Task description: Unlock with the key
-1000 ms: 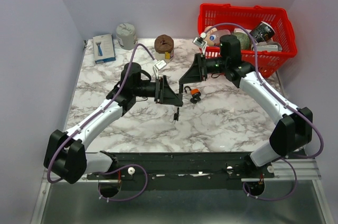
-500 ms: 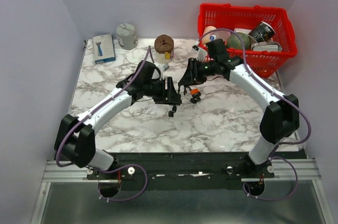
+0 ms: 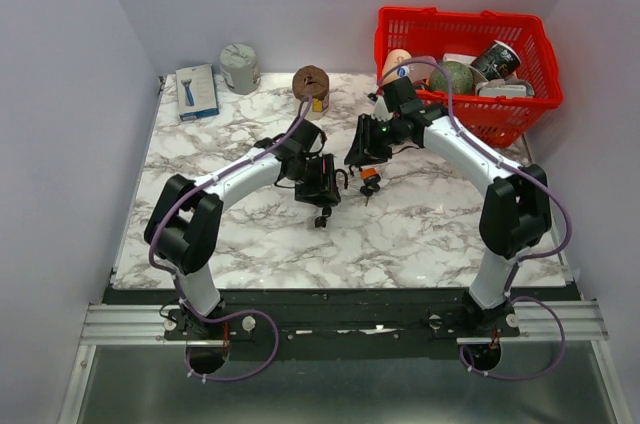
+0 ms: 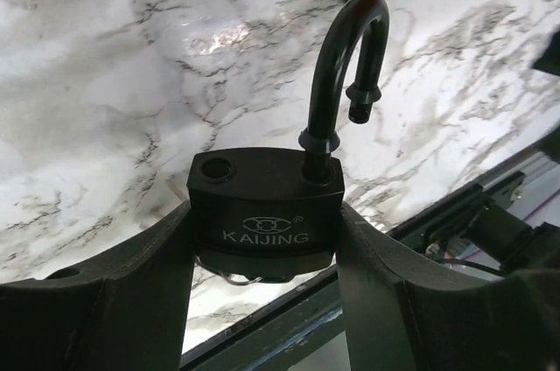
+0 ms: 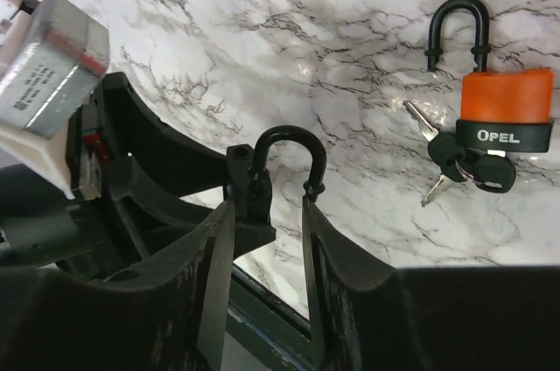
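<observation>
My left gripper [image 4: 267,222] is shut on the body of a black KAIJING padlock [image 4: 267,200]. Its shackle [image 4: 346,65] is swung open, free end out of its hole. A key ring shows under the body; the key itself is hidden. In the top view the gripper [image 3: 322,184] holds the padlock just above the table's middle. My right gripper [image 5: 267,205] is open, its fingertips [image 5: 223,222] clear of the black padlock's shackle [image 5: 293,148]. In the top view it [image 3: 360,152] is just right of the left gripper.
An orange OPEL padlock [image 5: 505,100] with black-headed keys [image 5: 468,165] lies on the marble beside both grippers, also in the top view [image 3: 369,180]. A red basket [image 3: 540,94] of items stands back right. A brown jar [image 3: 311,87], grey tin [image 3: 239,68] and blue-and-white box [image 3: 197,92] stand at the back.
My left arm has come down with the black padlock. My right gripper has come down.
</observation>
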`<state>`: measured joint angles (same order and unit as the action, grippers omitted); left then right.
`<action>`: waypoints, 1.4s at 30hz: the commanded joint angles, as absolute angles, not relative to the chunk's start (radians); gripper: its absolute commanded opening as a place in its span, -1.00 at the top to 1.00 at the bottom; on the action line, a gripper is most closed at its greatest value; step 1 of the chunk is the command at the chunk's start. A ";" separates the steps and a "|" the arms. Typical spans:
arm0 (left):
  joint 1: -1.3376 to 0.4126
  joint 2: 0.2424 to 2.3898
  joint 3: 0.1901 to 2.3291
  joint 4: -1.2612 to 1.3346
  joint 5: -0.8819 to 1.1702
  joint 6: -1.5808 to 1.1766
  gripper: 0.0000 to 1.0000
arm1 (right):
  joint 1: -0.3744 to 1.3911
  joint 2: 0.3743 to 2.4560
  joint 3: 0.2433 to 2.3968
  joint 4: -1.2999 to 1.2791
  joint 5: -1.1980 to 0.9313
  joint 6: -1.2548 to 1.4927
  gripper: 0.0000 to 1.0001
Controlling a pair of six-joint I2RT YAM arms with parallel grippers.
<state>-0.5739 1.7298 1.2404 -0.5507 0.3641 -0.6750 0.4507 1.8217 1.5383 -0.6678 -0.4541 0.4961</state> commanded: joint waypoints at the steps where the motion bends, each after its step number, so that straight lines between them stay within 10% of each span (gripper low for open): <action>1: -0.587 1.746 1.290 -0.546 0.344 -0.678 1.00 | 0.454 1.815 1.533 -0.698 -0.379 0.523 0.03; 30: -0.531 2.082 1.528 -0.707 0.126 -0.667 0.97 | 0.443 1.396 1.227 -0.658 -0.124 0.557 -0.59; 42: -0.525 2.123 1.652 -0.787 0.048 -0.609 -0.53 | 0.442 1.350 1.187 -0.657 -0.103 0.560 -0.68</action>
<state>-0.5308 2.1193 1.6314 -0.7643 0.1165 -0.6392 0.4477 1.3750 1.2068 -0.6674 -0.1402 0.5507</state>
